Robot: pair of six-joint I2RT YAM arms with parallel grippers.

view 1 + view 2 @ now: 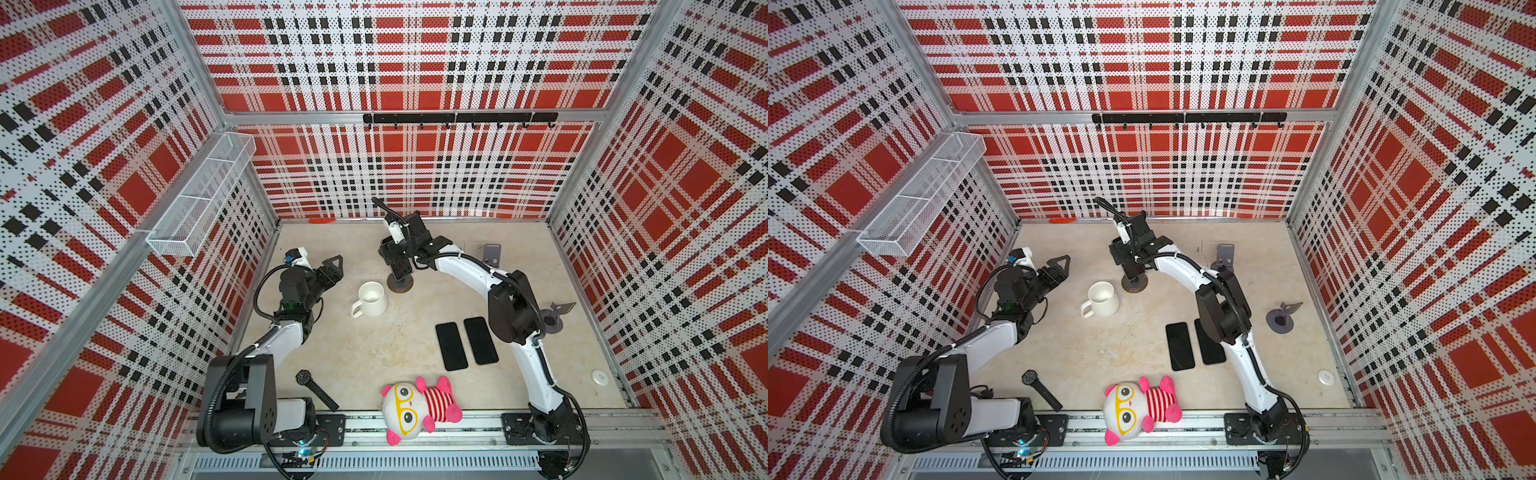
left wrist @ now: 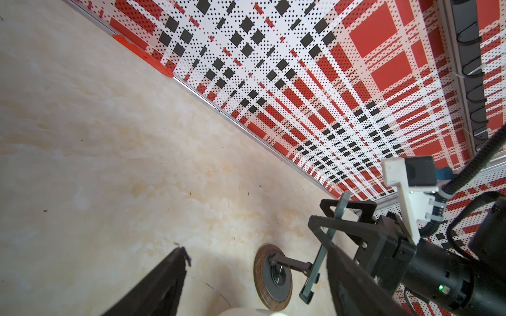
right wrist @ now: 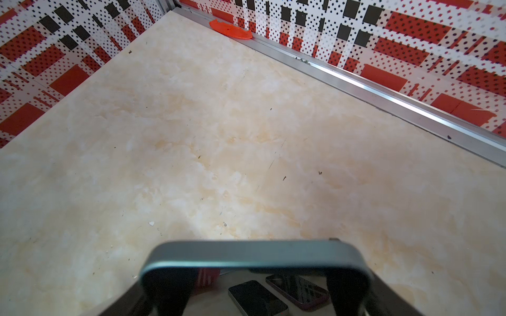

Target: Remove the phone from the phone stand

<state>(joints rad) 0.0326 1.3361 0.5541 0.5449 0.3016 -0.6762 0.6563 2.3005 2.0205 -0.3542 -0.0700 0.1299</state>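
- A beige marbled surface (image 1: 353, 353) is enclosed by perforated walls (image 1: 415, 166) printed in red, black and white plaid.
- The phone (image 3: 254, 253) is propped upright on the phone stand (image 1: 400, 286), in the far half of the surface, roughly midway between its side edges.
- The right gripper (image 1: 399, 266) is set over the phone's top, with a finger at each side. Whether it is clamped cannot be told.
- The left gripper (image 1: 334, 266) is spread wide and empty, nearer the left edge.

Left pincer (image 1: 333, 266) agape on a bent arm; right pincer (image 1: 399, 266) pointing down, arm outstretched.
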